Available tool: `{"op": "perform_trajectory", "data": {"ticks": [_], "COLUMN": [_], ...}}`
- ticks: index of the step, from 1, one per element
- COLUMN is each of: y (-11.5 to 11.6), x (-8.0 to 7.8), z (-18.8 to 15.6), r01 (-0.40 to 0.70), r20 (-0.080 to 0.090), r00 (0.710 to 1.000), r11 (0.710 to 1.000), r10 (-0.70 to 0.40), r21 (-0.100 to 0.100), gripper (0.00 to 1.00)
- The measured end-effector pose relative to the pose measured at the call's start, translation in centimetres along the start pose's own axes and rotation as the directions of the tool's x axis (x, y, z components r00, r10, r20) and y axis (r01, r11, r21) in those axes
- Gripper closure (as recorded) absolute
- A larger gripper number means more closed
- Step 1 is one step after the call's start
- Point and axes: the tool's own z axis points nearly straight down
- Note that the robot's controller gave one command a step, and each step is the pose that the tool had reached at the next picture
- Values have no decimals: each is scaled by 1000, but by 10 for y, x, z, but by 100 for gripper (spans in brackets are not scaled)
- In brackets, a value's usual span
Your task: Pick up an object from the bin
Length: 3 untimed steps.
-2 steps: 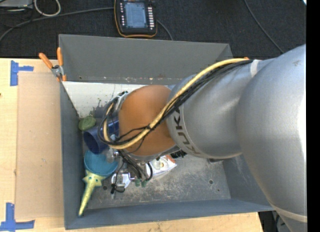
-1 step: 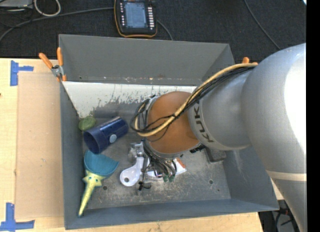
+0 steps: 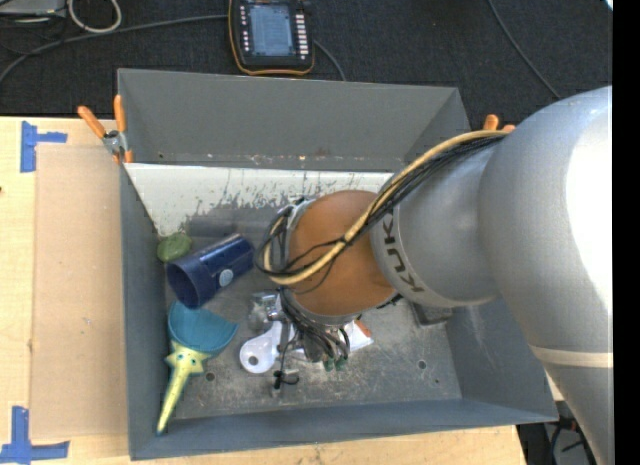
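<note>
Where the arm (image 3: 470, 223) comes in from the right, its orange cover (image 3: 335, 253) sits over the middle of the grey bin (image 3: 290, 133), and the gripper (image 3: 300, 355) hangs low over the floor near the front wall. Whether it is open or closed cannot be told. Just to its left lies a flat white piece (image 3: 257, 354), with a small shiny metal part (image 3: 265, 305) just behind. A white and orange scrap (image 3: 358, 334) shows at the cover's right edge. Along the left wall lie a dark blue cup (image 3: 210, 268) on its side, a small green lump (image 3: 173, 246), a teal dish (image 3: 203, 330) and a yellow-green pointed toy (image 3: 178, 385) reaching toward the front left corner. Bare floor lies open to the gripper's right, toward the front right corner, and along the back wall.
</note>
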Motion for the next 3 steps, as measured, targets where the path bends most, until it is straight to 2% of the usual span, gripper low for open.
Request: {"op": "perform_trajectory", "data": {"ticks": [1,2,3], "y": [-7,-1,-6], "x": [-7,-1,-7], "z": [0,1,0], "r01": [-49,-8,-47], "r20": [-6,-2,-5], "r00": [999,1000,999], "r11": [999,1000,999], "r10": [49,8,47], "r21": [1,0,-1], "gripper": [0,0,100]}}
